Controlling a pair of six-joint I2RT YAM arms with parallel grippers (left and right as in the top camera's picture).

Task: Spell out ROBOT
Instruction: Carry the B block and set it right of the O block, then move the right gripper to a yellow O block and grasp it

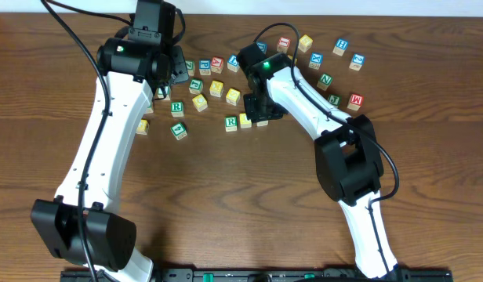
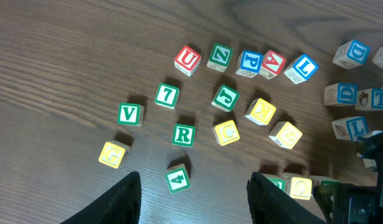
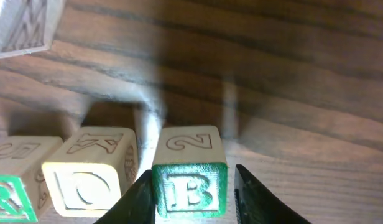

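Right gripper (image 3: 193, 183): fingers (image 3: 257, 199) down at table level, one on each side of the green-framed B cube (image 3: 190, 190). Not clamped. A thin strip of wood shows between the cube and the finger on the view's right. The other finger sits right at the cube's edge; whether it touches cannot be told. Reads as let go, jaws loosely bracketing.

B cube rests flat on the table (image 1: 241, 211), letter toward the wrist camera, a carved 2 on a side face.

Just beside it on the view's left, across a narrow gap: yellow-faced O cube (image 3: 86, 186), a K on its side. Next along, close against it, the green R cube (image 3: 5, 204), cut by the frame edge. All three stand in one line with fronts level. Overhead, this line sits mid-table under the right wrist.

Far corner of the right wrist view: a pale M-carved cube (image 3: 20, 25), well apart from the line.

Left gripper (image 2: 194, 196): fingers spread wide with nothing between them, hanging above the scatter of loose cubes.

- Nearest below it is a green 4 cube (image 2: 178, 178).
- Beyond that are a second R cube (image 2: 183, 134) and a yellow C cube (image 2: 226, 132), side by side.
- A red U cube (image 2: 188, 60) is at the end of the far row.

Blue-framed T cube (image 2: 381, 98): at the right edge of the left wrist view, partly cut off, among other blue cubes, well apart from the R-O-B line.
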